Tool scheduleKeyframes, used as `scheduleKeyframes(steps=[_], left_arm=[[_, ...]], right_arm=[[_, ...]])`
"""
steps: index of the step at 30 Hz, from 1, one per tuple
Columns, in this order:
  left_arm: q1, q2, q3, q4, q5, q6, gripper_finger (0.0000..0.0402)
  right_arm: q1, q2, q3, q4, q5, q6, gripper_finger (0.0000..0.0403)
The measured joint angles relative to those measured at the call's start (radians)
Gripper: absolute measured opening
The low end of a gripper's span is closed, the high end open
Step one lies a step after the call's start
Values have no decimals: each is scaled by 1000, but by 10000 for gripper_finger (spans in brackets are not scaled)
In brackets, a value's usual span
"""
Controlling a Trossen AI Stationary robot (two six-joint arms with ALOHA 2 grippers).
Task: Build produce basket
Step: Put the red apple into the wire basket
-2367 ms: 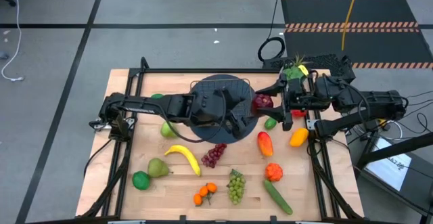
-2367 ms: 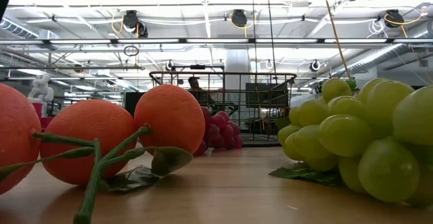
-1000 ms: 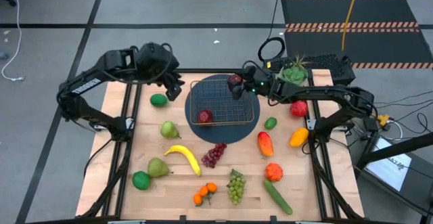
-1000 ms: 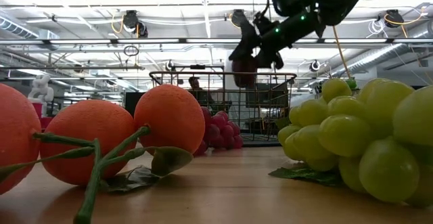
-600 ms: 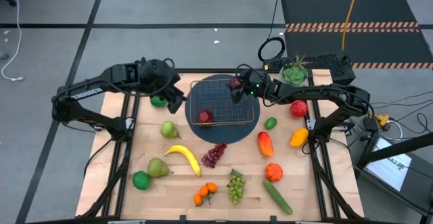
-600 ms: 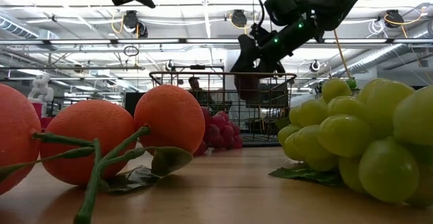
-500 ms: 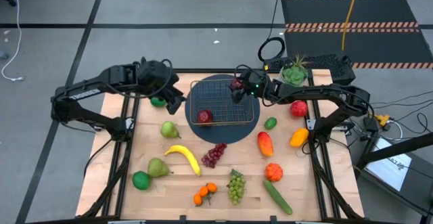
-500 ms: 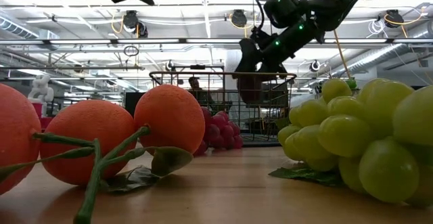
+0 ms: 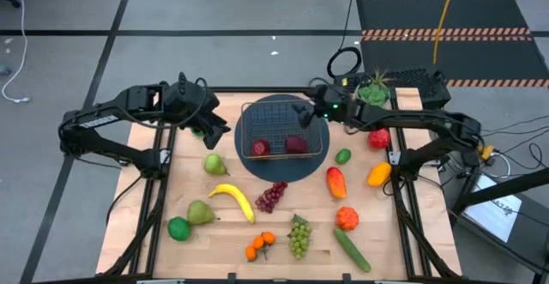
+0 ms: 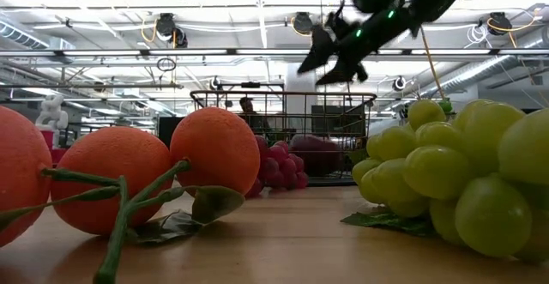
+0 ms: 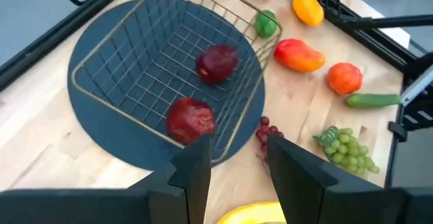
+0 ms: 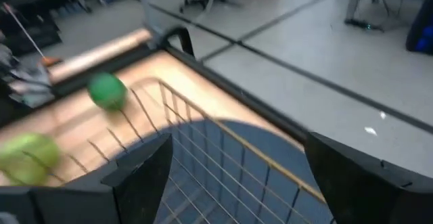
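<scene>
A: Which arm is nearer the next fruit?

B: The left claw [image 9: 212, 129], fingers partly parted and holding nothing, hangs at the basket's [image 9: 283, 104] left rim; the green pear [image 9: 213, 163] lies just beside it, toward the counter's [image 9: 154, 224] front edge.

A: And the right one?

B: The right claw [image 9: 302, 112] hangs spread and bare over the basket's far right corner, two red apples [image 9: 296, 144] lying inside near the front rim.

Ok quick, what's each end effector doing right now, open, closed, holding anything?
Left end effector: partly open, holding nothing, above the table beside the basket.
Right end effector: open, empty, over the basket's far rim.
</scene>
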Motion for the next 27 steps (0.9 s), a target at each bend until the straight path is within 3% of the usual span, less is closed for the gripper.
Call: scheduleKeyframes(steps=[13,22,27], left_arm=[[-120,3,-14,2,-105,-71,143],[-159,3,-109,33,-100,-201,143],[-220,3,-126,124,-97,-276,143]], right_arm=[[97,-350,1,-315,-2,204,314],[293,-510,1,-614,-57,539,313],[454,-561,1,-701,-23,686,313]])
